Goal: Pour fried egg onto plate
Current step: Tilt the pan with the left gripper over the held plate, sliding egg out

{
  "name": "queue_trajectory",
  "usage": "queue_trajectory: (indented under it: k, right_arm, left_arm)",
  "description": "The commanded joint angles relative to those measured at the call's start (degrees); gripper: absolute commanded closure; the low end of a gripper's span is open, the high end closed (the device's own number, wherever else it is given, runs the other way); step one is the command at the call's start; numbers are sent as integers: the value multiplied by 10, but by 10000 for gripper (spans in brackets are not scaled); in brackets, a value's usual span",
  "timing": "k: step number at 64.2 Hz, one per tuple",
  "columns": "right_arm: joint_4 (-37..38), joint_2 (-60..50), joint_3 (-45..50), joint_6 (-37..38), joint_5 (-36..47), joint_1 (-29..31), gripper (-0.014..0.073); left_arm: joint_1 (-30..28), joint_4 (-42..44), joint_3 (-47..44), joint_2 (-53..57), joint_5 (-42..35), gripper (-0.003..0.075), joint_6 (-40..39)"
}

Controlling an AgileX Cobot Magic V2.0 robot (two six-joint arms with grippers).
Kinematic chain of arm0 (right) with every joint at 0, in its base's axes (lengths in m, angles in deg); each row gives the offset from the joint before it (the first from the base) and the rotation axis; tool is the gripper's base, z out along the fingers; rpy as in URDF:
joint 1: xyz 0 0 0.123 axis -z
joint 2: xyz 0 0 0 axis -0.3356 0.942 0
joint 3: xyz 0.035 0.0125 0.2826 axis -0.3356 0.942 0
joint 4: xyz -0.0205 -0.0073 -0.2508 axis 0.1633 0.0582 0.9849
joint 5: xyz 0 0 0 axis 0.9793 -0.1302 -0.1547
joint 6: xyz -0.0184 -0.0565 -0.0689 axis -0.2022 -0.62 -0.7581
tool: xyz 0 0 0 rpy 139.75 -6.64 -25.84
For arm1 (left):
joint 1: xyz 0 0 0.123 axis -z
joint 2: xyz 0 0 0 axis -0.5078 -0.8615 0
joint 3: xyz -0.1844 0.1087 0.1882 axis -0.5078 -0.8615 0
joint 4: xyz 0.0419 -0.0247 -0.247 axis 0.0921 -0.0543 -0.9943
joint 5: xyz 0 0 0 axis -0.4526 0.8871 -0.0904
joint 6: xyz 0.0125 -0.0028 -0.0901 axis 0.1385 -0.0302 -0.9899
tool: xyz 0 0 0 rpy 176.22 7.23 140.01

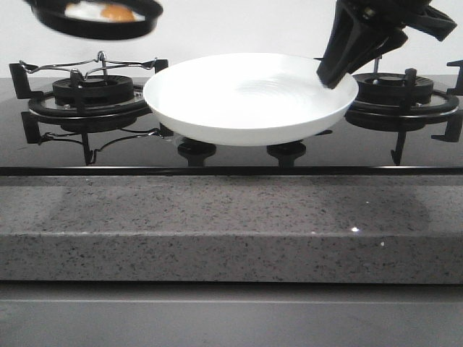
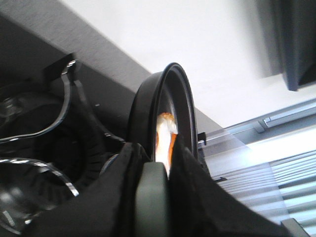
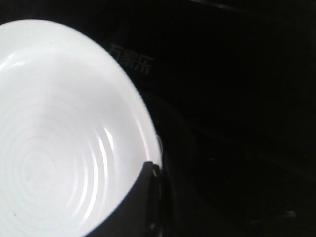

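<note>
The black frying pan (image 1: 98, 27) hangs high at the top left, above the left burner. The fried egg (image 1: 101, 11), white with an orange yolk, lies in it; it also shows edge-on in the left wrist view (image 2: 165, 140). My left gripper (image 2: 158, 190) is shut on the pan's handle (image 2: 154, 197). The white plate (image 1: 249, 95) is held level above the stove's middle, to the right of the pan and lower. My right gripper (image 1: 331, 74) is shut on the plate's right rim (image 3: 148, 148).
The left burner with its wire grate (image 1: 87, 90) lies under the pan. The right burner (image 1: 401, 97) lies behind the right gripper. Two stove knobs (image 1: 197, 150) sit under the plate. A grey stone counter edge (image 1: 231, 224) runs across the front.
</note>
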Motion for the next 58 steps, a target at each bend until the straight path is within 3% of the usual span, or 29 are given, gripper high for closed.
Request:
queue_trajectory:
  k: [1,22,45,58]
  right_arm:
    - [-18,-27,-14,-4,19,1,661]
    - [-18,-27,-14,-4,19,1,661]
    - [-18,-27,-14,-4,19,1,661]
    - [-18,-27,-14,-4,19,1,661]
  left_arm:
    - [6,-67,17,62,54,741,2]
    - [57,-24,13,148,42,741,15]
    - [130,-10,-90,231,-25,741,73]
    - [177,37,-98,255,-89,741,96]
